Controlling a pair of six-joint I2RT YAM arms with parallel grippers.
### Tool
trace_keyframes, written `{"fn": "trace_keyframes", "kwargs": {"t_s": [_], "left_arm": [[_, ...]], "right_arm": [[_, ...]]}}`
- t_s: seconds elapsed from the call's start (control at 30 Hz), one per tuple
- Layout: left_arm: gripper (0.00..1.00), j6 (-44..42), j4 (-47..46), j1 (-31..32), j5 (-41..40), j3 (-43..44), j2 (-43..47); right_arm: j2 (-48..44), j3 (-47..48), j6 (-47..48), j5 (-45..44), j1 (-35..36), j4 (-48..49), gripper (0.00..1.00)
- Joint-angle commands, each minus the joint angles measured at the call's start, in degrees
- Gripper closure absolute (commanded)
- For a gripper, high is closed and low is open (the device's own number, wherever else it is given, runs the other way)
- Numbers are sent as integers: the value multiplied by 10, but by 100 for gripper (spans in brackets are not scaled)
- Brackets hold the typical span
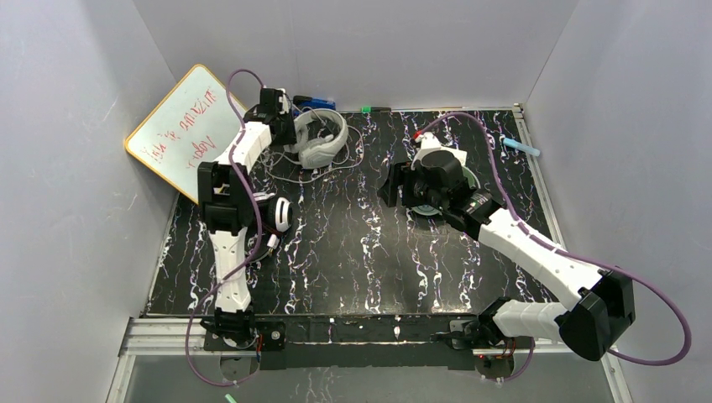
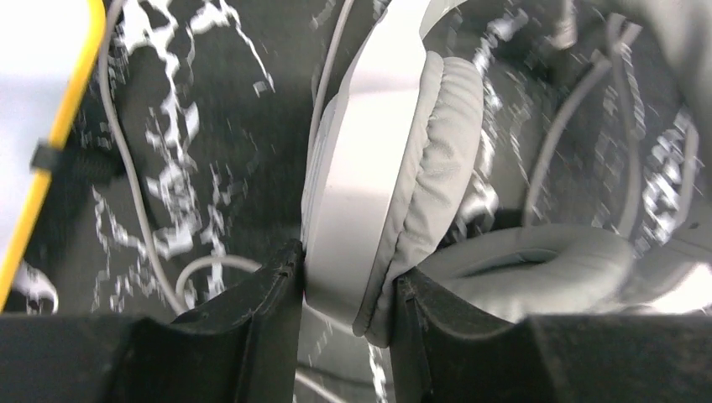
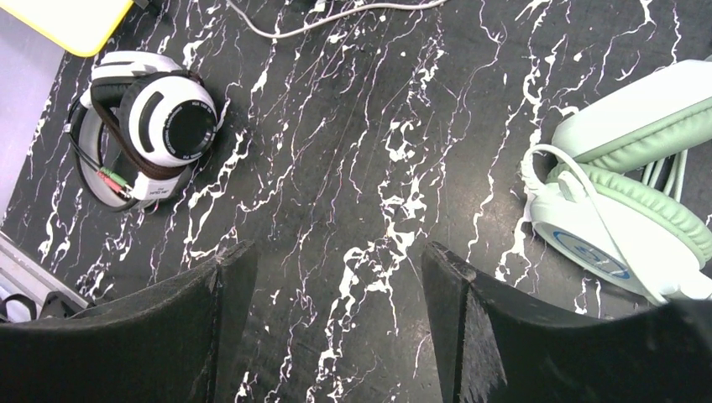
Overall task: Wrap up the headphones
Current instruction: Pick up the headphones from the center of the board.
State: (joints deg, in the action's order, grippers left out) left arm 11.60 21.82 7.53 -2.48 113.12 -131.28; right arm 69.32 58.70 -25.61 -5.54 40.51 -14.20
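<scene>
The light grey headphones (image 1: 324,139) lie at the back left, their grey cable (image 2: 138,218) loose on the table. My left gripper (image 2: 348,294) is shut on one padded earcup (image 2: 395,168), which is pinched between both fingers; from above this gripper (image 1: 288,124) sits at the headset's left side. The black-and-white headphones (image 3: 159,126) (image 1: 277,214) rest with black cable coiled around them, partly hidden behind my left arm. Right of centre lie the mint-green headphones (image 3: 621,193), mostly hidden from above (image 1: 432,210). My right gripper (image 3: 336,277) hangs open over bare table, nothing between its fingers.
A yellow-framed whiteboard (image 1: 180,130) leans against the left wall. A blue object (image 1: 315,102) and a green marker (image 1: 367,109) lie at the table's back edge. A light blue pen (image 1: 520,145) sits at the right rim. White walls close in three sides.
</scene>
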Motion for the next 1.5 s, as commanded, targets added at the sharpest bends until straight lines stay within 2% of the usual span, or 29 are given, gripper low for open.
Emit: {"fn": "trace_keyframes", "kwargs": {"t_s": [0.0,0.2,0.3,0.43,0.53,0.7,0.87,1.0,1.1,1.23,1.37,1.47], "left_arm": [[77,28,-1,31,53,-79,208],[77,44,-20,137,34,-264,416],[76,89,-24,184,7,-350,512],[75,133,-24,202,-5,-421,633],[75,151,-26,205,22,-463,706],[75,172,-29,207,93,-551,745],[76,125,-89,218,111,-656,776],[77,69,-126,238,102,-716,793],[77,35,-131,263,96,-729,793],[77,12,-130,313,41,-739,795],[77,0,-131,351,-5,-746,784],[78,-30,-129,383,-28,-749,773]], "right_arm": [[-28,16,-7,7,-2,-16,22],[-45,22,-14,3,-3,-42,22],[-48,29,-25,-5,-3,-54,22],[-62,51,-43,-26,-3,-74,21],[-96,54,-37,-20,-3,-80,20],[-173,15,11,84,-3,-72,15],[-172,36,-7,63,-3,-170,14],[-171,45,-3,100,-3,-171,15],[-144,67,15,166,-3,-173,21],[-76,106,34,257,4,-184,35],[-9,128,28,205,59,-182,43],[37,143,7,151,74,-188,48]]}}
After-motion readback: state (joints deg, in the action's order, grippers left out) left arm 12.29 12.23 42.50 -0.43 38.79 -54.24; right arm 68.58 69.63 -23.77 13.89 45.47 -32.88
